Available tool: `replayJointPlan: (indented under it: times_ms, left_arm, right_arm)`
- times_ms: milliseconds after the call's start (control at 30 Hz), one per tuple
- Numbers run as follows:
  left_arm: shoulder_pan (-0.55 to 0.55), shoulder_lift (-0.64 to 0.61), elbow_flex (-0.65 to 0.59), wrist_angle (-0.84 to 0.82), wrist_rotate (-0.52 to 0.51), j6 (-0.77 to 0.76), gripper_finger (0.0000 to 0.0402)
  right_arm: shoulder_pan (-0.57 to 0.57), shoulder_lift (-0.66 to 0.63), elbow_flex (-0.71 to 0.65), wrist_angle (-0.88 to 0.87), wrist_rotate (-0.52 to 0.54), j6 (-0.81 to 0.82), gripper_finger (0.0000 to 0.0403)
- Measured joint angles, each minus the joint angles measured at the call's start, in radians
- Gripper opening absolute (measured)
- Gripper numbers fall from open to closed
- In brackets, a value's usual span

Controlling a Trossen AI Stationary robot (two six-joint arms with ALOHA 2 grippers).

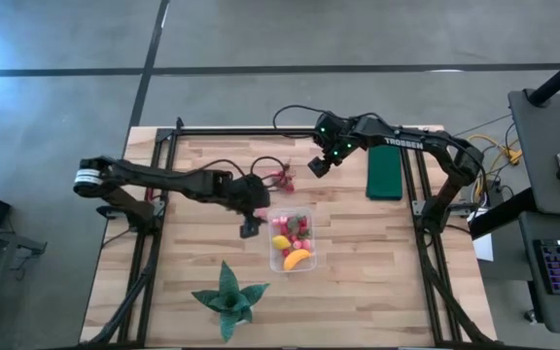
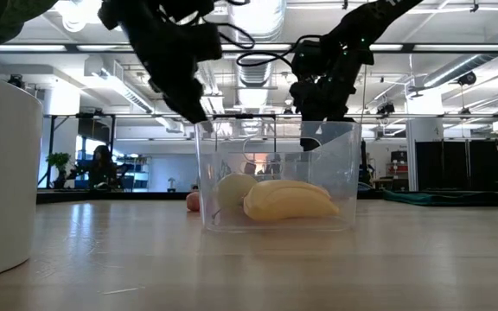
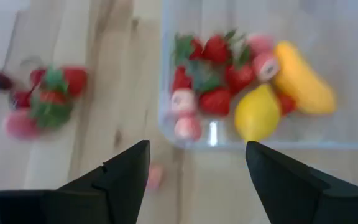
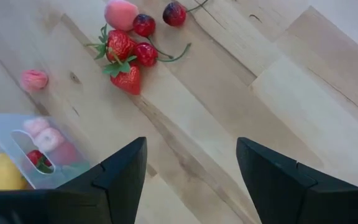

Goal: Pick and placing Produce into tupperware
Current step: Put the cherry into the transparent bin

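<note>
The clear tupperware [image 1: 293,243] stands near the table's middle and holds red and pink strawberry pieces [image 3: 213,74], the yellow lemon [image 3: 257,112] and the banana [image 3: 303,78]. A loose cluster of strawberries and cherries [image 4: 126,59] lies on the wood toward the far edge. One pink piece [image 4: 34,79] lies alone between cluster and container. My left gripper [image 1: 251,227] hovers open just left of the tupperware, above that pink piece [image 3: 155,176]. My right gripper [image 1: 316,165] hangs open above the table, right of the loose cluster [image 1: 282,177].
A dark green flat rectangle [image 1: 384,173] lies by the right arm at the far right. A green spiky-leaved plant [image 1: 227,297] stands near the table's near edge, left of the tupperware. Bare wood lies to the right of the container.
</note>
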Motion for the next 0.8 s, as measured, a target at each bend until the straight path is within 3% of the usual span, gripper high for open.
replayJointPlan:
  times_ms: [467,800]
  left_arm:
    - [0.026,-0.087,-0.201,-0.027,-0.024,0.000,0.0251]
    - [0.099,-0.217,-0.271,-0.014,-0.036,-0.003,0.0251]
  right_arm:
    - [-0.033,0.016,0.001,0.182,-0.062,0.164,0.0240]
    - [-0.030,0.205,0.081,0.262,-0.088,0.311,0.0240]
